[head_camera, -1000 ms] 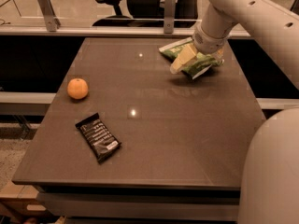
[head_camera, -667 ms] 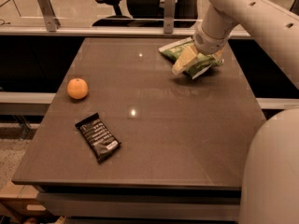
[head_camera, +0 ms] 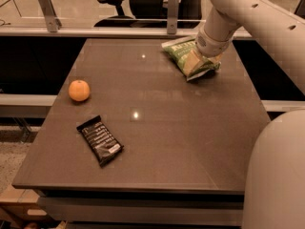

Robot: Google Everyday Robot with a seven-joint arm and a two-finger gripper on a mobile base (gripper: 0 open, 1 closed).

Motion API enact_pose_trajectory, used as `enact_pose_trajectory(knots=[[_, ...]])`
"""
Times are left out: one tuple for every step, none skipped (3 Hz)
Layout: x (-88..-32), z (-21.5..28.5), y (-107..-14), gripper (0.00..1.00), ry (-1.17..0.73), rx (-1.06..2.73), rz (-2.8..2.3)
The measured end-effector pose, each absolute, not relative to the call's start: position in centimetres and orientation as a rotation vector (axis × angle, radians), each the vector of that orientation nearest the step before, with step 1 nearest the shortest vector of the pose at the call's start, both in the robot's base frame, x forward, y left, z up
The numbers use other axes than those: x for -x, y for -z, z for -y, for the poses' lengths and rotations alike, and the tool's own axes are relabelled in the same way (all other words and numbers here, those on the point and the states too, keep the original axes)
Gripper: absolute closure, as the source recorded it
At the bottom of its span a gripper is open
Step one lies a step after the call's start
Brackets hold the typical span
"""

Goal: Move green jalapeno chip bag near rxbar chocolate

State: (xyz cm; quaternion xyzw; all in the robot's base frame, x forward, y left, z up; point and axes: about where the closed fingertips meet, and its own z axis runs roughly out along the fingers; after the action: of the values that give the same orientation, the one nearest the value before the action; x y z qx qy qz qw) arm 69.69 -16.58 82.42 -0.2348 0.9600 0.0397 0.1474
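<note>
Hand on the bag at the far right of the surface

Nearest, the rxbar chocolate lies flat and slantwise by the front left corner. The orange sits further back by the left edge. Well apart from both, near the far right corner, lies the green jalapeno chip bag. The arm slopes down from the upper right and sets the hand onto the bag's middle; whether it grips cannot be told. Since a second ago, the hand has lowered and begun closing, and the bag has shifted a little; bar and orange have kept their places.
</note>
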Motion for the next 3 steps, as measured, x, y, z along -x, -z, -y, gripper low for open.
enact_pose_trajectory(knots=[[-69.73,16.47,-82.12,0.71,-0.116,0.679,-2.765],[-69.76,16.40,-81.96,0.93,-0.117,0.681,-2.767],[-69.76,16.39,-82.05,1.00,-0.117,0.681,-2.768]])
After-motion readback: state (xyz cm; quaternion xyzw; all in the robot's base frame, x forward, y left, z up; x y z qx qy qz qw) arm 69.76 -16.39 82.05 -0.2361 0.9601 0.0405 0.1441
